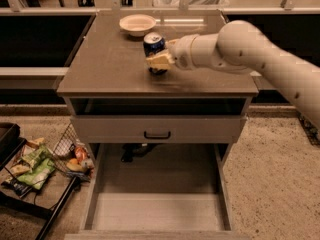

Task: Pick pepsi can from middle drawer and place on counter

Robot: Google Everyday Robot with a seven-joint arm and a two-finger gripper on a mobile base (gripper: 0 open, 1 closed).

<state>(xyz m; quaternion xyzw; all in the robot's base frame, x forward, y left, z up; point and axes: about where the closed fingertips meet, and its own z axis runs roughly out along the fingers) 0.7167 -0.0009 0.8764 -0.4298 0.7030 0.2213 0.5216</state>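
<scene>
Dark blue with a silver top, the pepsi can (153,43) stands upright over the middle of the counter (107,66), its long axis vertical, just in front of the pale bowl (137,24) and apart from it. The gripper (158,58) reaches in from the right at can height and is closed around the can's lower half. One yellowish finger (160,61) lies across the near side of the can, and the other is hidden behind it.

The coming move turns on the gap between the can's base and the counter. The can sits directly between the fingers with the slab straight beneath it, so what remains is probably a short lowering and a release. Whether the base already touches the counter is hard to make out, because the finger and a dark shadow cover the bottom rim.

The white arm (250,46) runs off the right edge. The middle drawer (160,209) is pulled out below, its front end cut off by the bottom edge.
</scene>
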